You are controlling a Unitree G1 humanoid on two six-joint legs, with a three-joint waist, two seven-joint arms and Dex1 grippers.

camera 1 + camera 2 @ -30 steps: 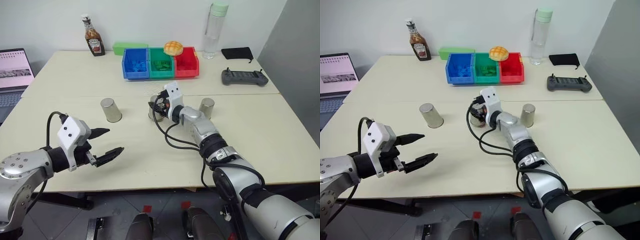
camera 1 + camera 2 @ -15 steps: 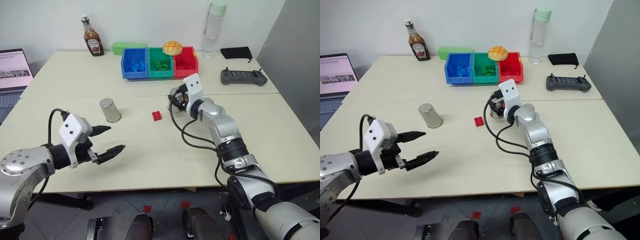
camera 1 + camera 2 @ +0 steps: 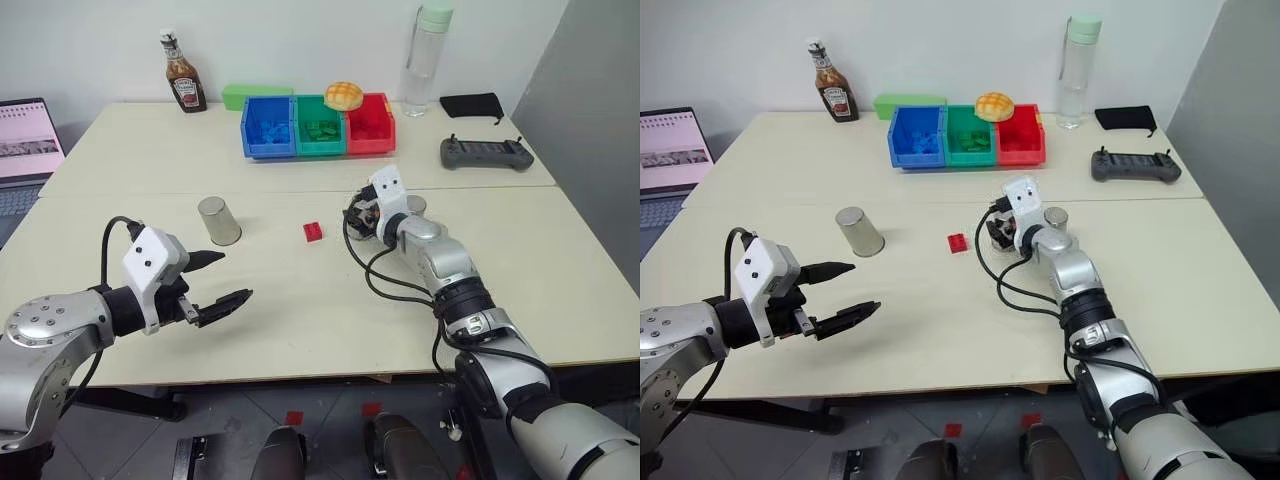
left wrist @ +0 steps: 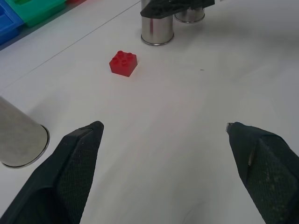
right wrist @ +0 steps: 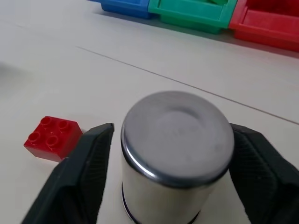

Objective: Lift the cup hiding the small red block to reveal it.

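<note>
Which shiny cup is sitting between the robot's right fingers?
The cup just right of the small red block, set down upside-down beside the far-right cup. The right gripper straddles it with open fingers; the left cup stands alone.

I see the small red block (image 3: 313,231) lying uncovered, studs up, on the worktop (image 3: 300,310), with the silvery cup (image 5: 176,154) standing upside down just beside it.

block (image 3: 313,232) on table (image 3: 300,300), between two cups (image 3: 218,220) (image 5: 175,154)
</note>
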